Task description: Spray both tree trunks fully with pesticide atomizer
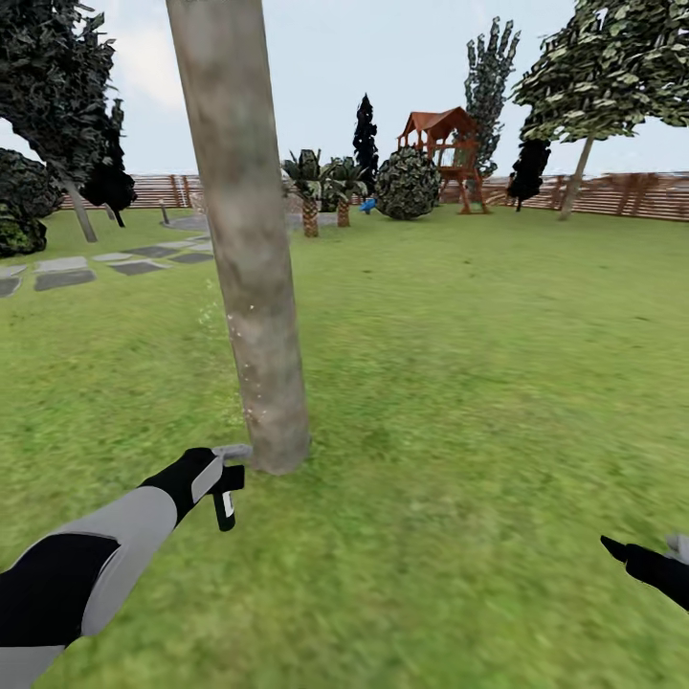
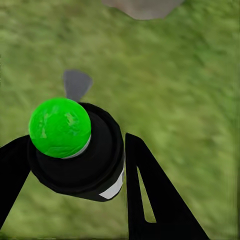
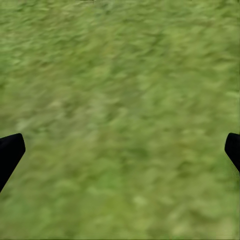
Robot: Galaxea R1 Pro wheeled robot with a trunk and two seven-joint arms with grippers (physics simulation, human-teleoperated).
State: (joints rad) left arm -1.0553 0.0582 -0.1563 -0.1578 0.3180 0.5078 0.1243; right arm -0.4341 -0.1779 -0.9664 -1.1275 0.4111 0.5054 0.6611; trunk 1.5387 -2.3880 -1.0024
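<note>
Spraying looks underway: the black left gripper [image 1: 222, 471] clamps the small dark bottle-shaped atomizer [image 1: 226, 498] near the thick pale grey-brown trunk [image 1: 251, 287], base at one o'clock; next, sweep higher.

The left arm [image 1: 91, 565] has a smooth pale grey forearm shell between black sections, ending in a black wrist with a small grey panel. The left gripper [image 2: 75, 160] shows flat, matte black fingers [image 2: 155, 200], one cut by a narrow slot. The right gripper [image 1: 639, 560] is black and pointed, with a grey piece behind it.

Trunk [image 1: 251, 287] smooth bark – atomizer [image 2: 75, 150] matte plastic
</note>
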